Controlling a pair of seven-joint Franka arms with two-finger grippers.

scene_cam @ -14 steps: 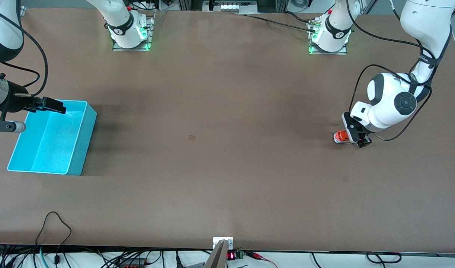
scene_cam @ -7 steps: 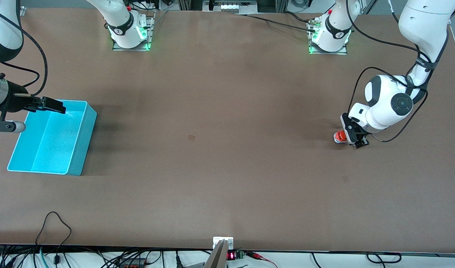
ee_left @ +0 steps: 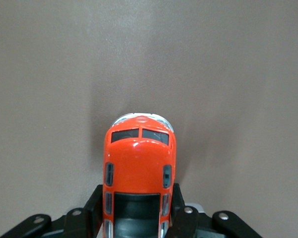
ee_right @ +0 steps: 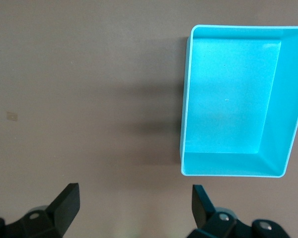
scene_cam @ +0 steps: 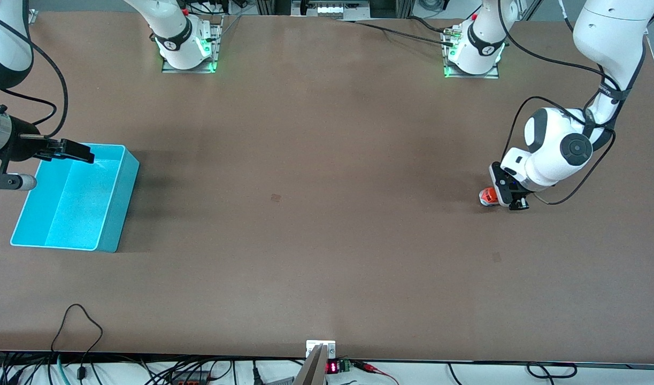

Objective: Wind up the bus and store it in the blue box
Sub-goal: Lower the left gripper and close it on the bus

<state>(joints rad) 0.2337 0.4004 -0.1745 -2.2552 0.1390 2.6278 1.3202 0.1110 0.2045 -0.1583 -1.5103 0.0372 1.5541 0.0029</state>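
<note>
Orange bus (ee_left: pixel 138 171), dark windows (pale front), clamped by left gripper (ee_left: pixel 137 218).

Readable text: none is showing on the bus (ee_left: pixel 138 171), the blue box (ee_right: pixel 283 94) or the table (scene_cam: pixel 327 240).
Display at the table's near edge (scene_cam: pixel 332 367): red digits are glowing, too small to read.
Arm markings: unreadable.
</note>
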